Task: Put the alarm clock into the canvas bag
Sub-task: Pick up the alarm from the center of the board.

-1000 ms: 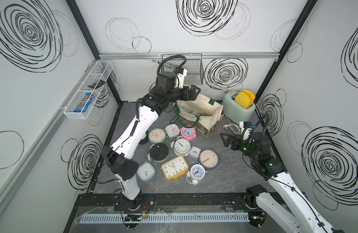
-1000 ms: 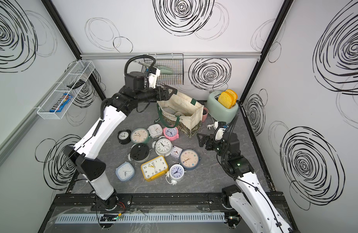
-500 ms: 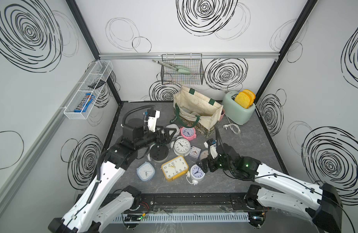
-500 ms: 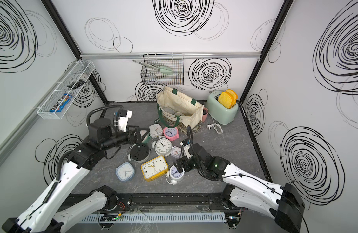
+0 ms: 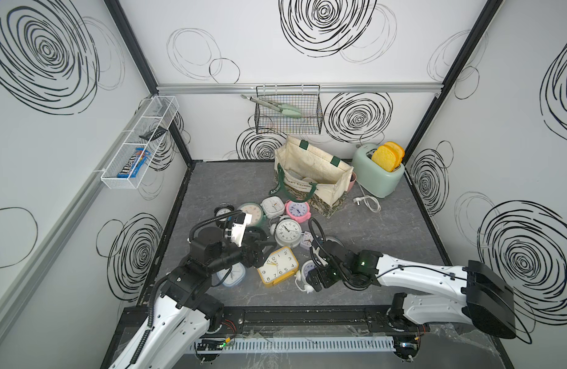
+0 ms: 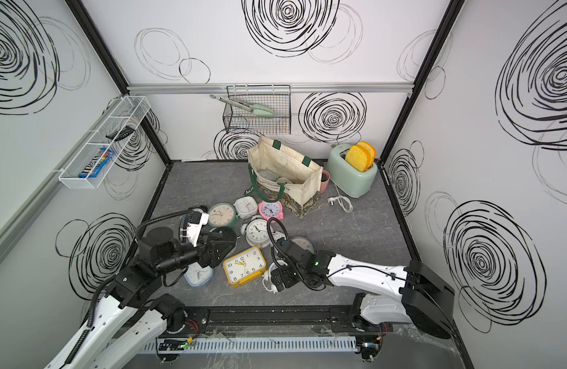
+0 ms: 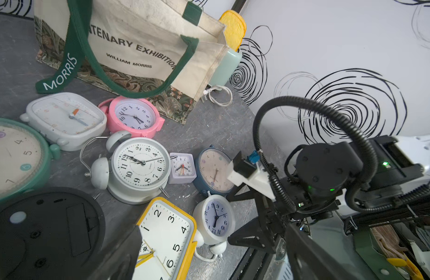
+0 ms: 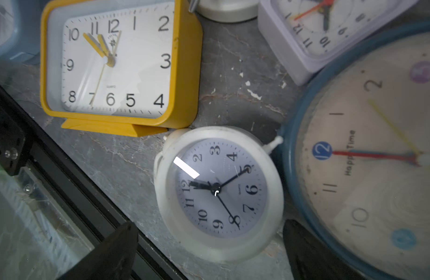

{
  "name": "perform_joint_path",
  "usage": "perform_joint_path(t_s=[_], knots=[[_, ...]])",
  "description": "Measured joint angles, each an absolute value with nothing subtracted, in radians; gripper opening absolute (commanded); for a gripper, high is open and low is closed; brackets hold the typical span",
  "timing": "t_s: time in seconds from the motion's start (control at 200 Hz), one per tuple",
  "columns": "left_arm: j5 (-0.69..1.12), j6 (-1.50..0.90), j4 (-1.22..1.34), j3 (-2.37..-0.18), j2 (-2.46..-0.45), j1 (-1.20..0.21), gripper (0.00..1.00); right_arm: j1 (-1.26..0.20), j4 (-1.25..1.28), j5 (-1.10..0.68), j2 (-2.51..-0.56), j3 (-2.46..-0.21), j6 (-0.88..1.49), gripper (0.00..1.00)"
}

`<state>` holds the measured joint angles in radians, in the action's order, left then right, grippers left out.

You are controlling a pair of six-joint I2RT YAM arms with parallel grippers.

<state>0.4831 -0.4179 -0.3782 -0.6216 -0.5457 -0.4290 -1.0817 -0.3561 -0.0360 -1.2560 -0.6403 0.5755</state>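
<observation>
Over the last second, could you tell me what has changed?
The left hand swung down from above the canvas bag to the yellow alarm clock; the right hand reached in to straddle the small white alarm clock. Both stay open, nothing gripped. Bag and clocks unmoved.

In both top views you are looking steeply down from above the front edge onto the whole tabletop, facing the back wall. Your left wrist camera is sitting well above the table, facing the canvas bag and the right arm. Your right wrist camera is hovering close over the small white clock and the yellow clock, both also showing in the left wrist view.
</observation>
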Motion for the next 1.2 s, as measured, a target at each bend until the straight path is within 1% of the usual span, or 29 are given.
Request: perform_joint_path(t_s=[0.33,0.645,0.906,0.971,1.066,1.126,1.201], knots=[[0.498,-0.42,-0.355,-0.604,-0.557,-0.43,0.96,-1.082,-0.356,-0.033,-1.284,-0.647,0.576,0.97],[0.499,-0.432,-0.34,-0.602,-0.554,-0.43,0.96,-1.09,-0.347,-0.039,-1.365,-0.684,0.564,0.97],[0.5,-0.443,-0.34,-0.601,-0.553,-0.43,0.96,-1.127,-0.355,0.015,-1.421,-0.712,0.561,0.97],[0.5,-0.445,-0.341,-0.6,-0.553,-0.43,0.96,-1.134,-0.355,0.024,-1.427,-0.715,0.561,1.0],[0.5,-0.446,-0.34,-0.6,-0.547,-0.43,0.96,-1.138,-0.354,0.027,-1.431,-0.715,0.559,0.93],[0.5,-0.447,-0.34,-0.6,-0.542,-0.43,0.96,-1.143,-0.354,0.031,-1.43,-0.716,0.56,0.92],[0.5,-0.448,-0.34,-0.6,-0.539,-0.43,0.96,-1.145,-0.355,0.034,-1.425,-0.716,0.559,0.86]])
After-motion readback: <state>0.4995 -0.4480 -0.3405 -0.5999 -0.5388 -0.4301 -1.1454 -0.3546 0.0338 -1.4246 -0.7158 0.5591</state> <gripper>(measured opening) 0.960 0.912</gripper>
